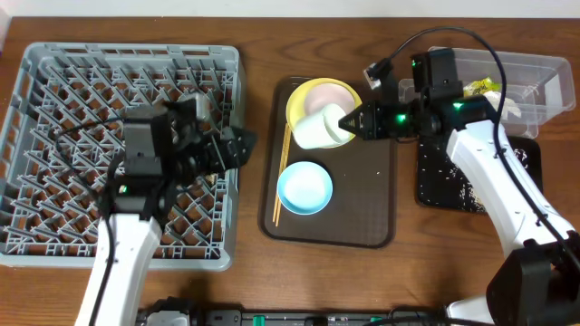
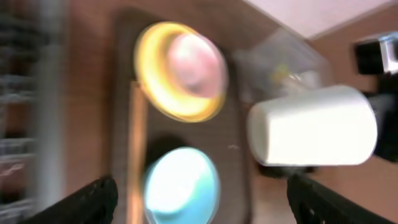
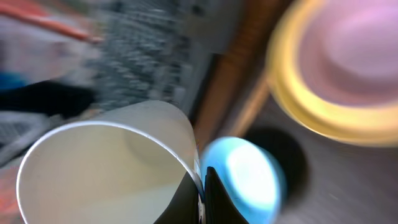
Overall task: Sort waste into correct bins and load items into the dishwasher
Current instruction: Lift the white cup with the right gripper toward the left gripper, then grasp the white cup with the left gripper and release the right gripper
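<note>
From above you see your right gripper (image 1: 349, 120) clamped on the white cup (image 1: 315, 131), which lies on its side over the near rim of the yellow plate (image 1: 297, 101). A pale pink bowl (image 1: 332, 93) sits on that plate. Both are at the far end of the brown tray (image 1: 376, 226), with the light blue bowl (image 1: 304, 187) closer to the robot and the chopsticks (image 1: 282, 177) along the tray's left edge. Your left gripper (image 1: 238, 147) hangs over the right edge of the grey rack (image 1: 54, 81). At the right, the clear tub (image 1: 544, 68) holds the snack wrapper (image 1: 482, 88); rice grains (image 1: 460, 177) speckle the black tray (image 1: 526, 172) just beside it
</note>
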Controlling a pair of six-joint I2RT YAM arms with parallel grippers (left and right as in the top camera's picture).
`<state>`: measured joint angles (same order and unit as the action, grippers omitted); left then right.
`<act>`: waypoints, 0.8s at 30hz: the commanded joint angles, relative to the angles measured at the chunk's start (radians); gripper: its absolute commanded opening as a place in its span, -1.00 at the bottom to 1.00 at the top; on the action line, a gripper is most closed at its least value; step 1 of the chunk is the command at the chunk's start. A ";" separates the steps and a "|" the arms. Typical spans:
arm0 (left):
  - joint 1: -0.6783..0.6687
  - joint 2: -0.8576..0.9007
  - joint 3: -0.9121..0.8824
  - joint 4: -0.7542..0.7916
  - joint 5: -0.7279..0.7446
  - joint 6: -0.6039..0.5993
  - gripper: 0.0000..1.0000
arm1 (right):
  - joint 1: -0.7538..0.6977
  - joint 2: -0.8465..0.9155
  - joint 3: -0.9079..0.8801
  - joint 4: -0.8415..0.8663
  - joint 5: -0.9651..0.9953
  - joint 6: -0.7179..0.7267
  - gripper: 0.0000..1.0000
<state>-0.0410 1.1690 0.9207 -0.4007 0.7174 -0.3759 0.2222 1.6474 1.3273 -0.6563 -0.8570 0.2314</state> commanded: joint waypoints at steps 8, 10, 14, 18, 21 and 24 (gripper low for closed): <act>-0.015 0.156 0.019 0.421 0.678 -0.204 0.78 | -0.010 -0.005 0.013 0.160 -0.396 -0.014 -0.98; -0.032 0.165 0.019 0.477 0.709 -0.227 0.78 | -0.010 -0.005 0.013 0.185 -0.408 -0.003 -0.98; -0.077 0.167 0.019 0.553 0.737 -0.241 0.77 | -0.010 -0.005 0.013 0.233 -0.427 0.027 -0.98; -0.124 0.167 0.019 0.602 0.737 -0.260 0.77 | -0.010 -0.005 0.013 0.301 -0.468 0.070 -0.98; -0.151 0.167 0.019 0.647 0.729 -0.297 0.78 | -0.008 -0.005 0.013 0.332 -0.469 0.099 -0.98; -0.165 0.167 0.019 0.725 0.729 -0.344 0.77 | 0.003 -0.005 0.013 0.332 -0.481 0.106 -0.98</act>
<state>-0.1524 1.3354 0.9222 0.2684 1.3849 -0.6712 0.1791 1.6474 1.3277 -0.3218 -1.2778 0.3050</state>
